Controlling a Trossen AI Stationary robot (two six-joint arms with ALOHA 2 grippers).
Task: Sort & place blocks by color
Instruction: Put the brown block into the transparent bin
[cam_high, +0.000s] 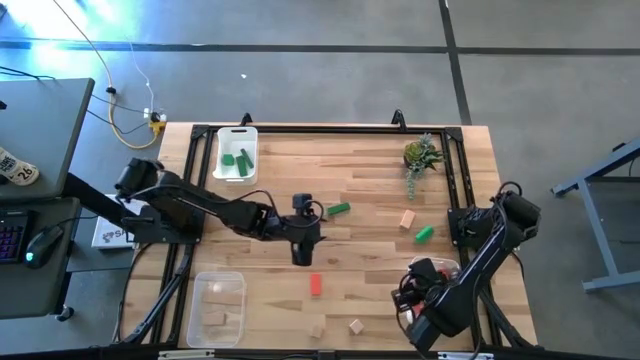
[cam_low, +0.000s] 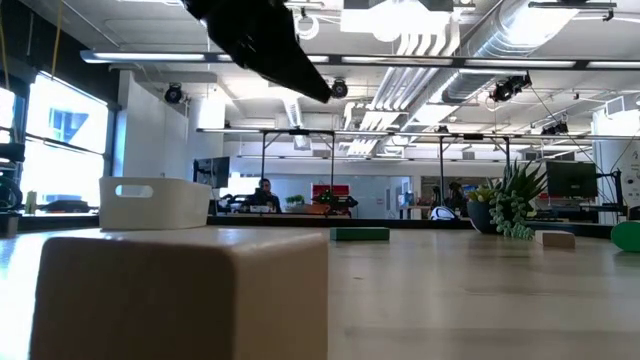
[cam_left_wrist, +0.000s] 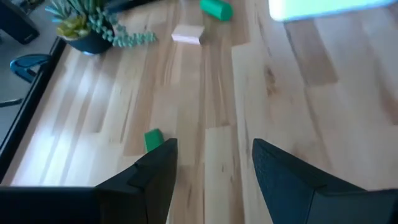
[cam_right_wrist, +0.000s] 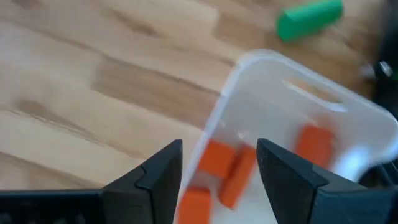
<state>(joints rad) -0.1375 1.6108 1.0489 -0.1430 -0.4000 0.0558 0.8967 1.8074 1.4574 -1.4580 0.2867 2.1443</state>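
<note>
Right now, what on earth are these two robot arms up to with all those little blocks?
They are sorting wooden blocks by color into trays. The right gripper hangs open over a clear tray that holds red blocks. The left gripper is open and empty above the middle of the table, near a green block. A white tray has green blocks, another tray tan ones. A red block, some tan and two green ones lie loose on the table.

White tag (cam_high: 17, 168) on left desk: possibly "26" (blurred); paper (cam_high: 108, 234) beside left arm base: lettering illegible.
</note>
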